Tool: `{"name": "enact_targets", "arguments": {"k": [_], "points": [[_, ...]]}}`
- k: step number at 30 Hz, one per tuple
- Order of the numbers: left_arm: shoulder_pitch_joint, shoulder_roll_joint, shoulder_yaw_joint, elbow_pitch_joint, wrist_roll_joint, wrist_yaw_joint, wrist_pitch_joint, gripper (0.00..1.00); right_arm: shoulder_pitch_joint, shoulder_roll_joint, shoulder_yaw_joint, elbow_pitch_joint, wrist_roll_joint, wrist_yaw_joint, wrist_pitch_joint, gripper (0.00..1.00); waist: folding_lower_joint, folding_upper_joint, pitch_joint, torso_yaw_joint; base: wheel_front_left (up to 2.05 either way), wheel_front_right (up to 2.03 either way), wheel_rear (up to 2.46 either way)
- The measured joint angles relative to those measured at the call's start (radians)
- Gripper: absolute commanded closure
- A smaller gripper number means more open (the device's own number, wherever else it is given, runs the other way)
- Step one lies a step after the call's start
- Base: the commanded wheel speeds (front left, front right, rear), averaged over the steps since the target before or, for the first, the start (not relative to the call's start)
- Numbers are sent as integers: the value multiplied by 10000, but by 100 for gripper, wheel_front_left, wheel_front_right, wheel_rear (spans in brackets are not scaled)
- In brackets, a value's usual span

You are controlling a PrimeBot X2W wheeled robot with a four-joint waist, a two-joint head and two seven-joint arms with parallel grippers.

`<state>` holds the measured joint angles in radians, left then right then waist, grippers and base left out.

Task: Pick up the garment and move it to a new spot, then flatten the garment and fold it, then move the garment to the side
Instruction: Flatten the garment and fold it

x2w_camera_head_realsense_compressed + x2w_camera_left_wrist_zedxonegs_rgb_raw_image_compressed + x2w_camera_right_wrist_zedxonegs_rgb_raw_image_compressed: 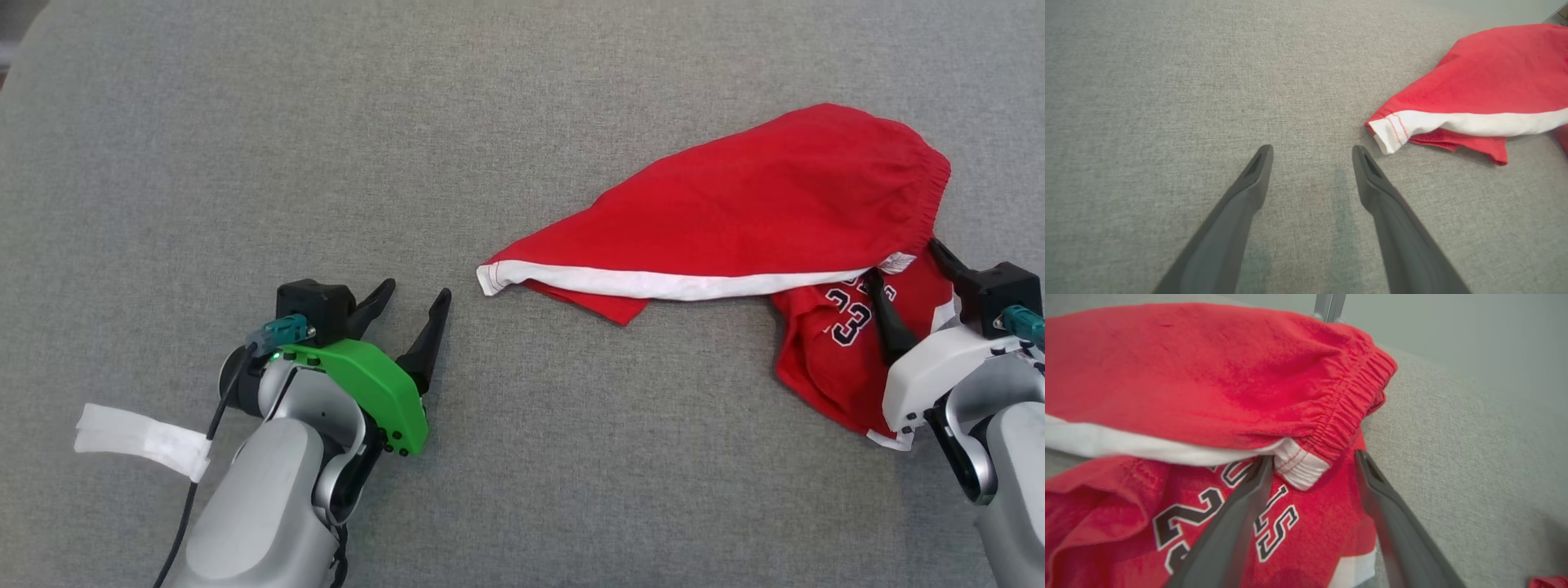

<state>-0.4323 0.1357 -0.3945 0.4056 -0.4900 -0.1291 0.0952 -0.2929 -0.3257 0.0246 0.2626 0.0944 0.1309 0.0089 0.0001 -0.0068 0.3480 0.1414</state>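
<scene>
My head cam looks steeply down from well above on the grey cloth surface [245, 122], taking in both arms and the whole red garment [735, 212]. Left wrist cam sits low and near, looking along the left gripper [1312, 148] over the surface. It shares the garment's white-trimmed hem corner with the head cam. Right wrist cam is very close, looking along the right gripper [1313, 456] at the waistband and printed numbers, which the head cam also catches.
</scene>
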Motion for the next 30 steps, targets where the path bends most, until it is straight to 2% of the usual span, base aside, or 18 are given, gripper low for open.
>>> {"name": "enact_targets", "arguments": {"k": [14,30], "points": [[-837,305,-1584,1028,-706,0,-443,0,35,-153,583,-251,167,0,-244,0,0,0,17,-214,0,0,0],[-1438,332,-2671,1630,-1444,0,-882,0,194,-157,717,-711,117,0,-236,0,0,0,-57,-405,0,0,0]]}}
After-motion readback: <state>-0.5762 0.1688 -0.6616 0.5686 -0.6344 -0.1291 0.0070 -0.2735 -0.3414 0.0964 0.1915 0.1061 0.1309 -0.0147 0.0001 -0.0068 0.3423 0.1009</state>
